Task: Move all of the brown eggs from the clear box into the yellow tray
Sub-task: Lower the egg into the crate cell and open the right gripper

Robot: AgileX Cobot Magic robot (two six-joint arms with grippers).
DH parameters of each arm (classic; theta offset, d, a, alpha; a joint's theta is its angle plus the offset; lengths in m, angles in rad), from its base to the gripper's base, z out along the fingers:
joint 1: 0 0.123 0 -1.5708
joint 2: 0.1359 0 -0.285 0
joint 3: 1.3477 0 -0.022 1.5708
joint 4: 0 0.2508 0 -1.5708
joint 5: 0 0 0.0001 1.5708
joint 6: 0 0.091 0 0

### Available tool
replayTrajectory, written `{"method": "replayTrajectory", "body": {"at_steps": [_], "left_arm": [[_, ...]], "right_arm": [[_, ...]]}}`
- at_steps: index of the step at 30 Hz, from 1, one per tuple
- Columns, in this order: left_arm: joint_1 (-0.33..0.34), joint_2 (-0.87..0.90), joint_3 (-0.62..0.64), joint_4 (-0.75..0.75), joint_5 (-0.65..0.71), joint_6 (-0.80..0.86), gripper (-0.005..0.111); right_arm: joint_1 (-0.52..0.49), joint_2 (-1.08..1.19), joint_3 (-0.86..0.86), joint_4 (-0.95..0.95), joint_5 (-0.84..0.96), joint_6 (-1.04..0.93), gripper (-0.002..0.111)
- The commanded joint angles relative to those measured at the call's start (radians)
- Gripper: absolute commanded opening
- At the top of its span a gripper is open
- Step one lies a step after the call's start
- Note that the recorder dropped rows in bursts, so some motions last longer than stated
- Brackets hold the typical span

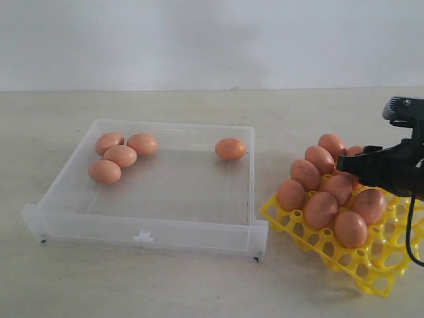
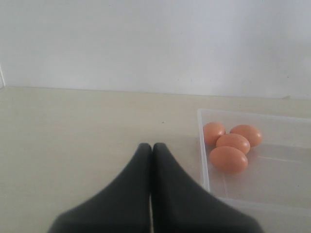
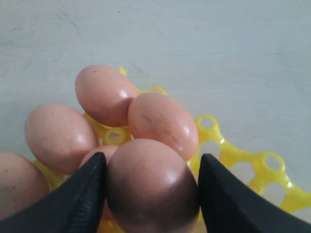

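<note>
One brown egg (image 3: 150, 189) pinched between the right fingers (image 3: 80, 199), over the yellow tray (image 1: 371, 265), close among the eggs seated there. The left fingers (image 2: 126, 199) are pressed together over bare worktop (image 2: 73, 136), beside the clear box (image 1: 165, 235). Five brown eggs lie in the box: four clustered (image 1: 119, 156), one apart (image 1: 230, 148).

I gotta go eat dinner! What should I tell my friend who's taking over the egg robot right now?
Left gripper: jaws shut, empty, beside the clear box.
Right gripper: jaws shut on an egg above the yellow tray.
Done: about nine eggs sit in the tray.
To do: set this one down, then move five from the box, four bunched, one alone.
</note>
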Motion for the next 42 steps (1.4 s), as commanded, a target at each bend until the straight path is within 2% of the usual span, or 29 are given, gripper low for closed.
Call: {"method": "replayTrajectory", "body": {"at_steps": [1,12,27,29,35,37,42], "left_arm": [[0.001,0.003,0.003,0.002,-0.006,0.002,-0.004],[0.001,0.003,0.003,0.002,-0.006,0.002,-0.004],[0.001,0.003,0.003,0.002,-0.006,0.002,-0.004],[0.001,0.003,0.003,0.002,-0.006,0.002,-0.004],[0.001,0.003,0.003,0.002,-0.006,0.002,-0.004],[0.001,0.003,0.003,0.002,-0.006,0.002,-0.004],[0.001,0.003,0.003,0.002,-0.006,0.002,-0.004]], "right_arm": [[-0.004,0.002,-0.001,0.018,-0.023,-0.005,0.000],[-0.004,-0.008,0.058,0.040,-0.084,-0.018,0.000],[-0.004,-0.014,0.058,0.016,-0.067,-0.018,0.001],[-0.004,-0.014,0.058,0.013,-0.064,-0.010,0.008],[-0.004,-0.014,0.058,0.011,-0.053,0.015,0.049],[-0.004,-0.014,0.058,0.011,-0.041,0.015,0.055],[-0.004,-0.018,0.058,0.011,-0.019,0.015,0.055]]}}
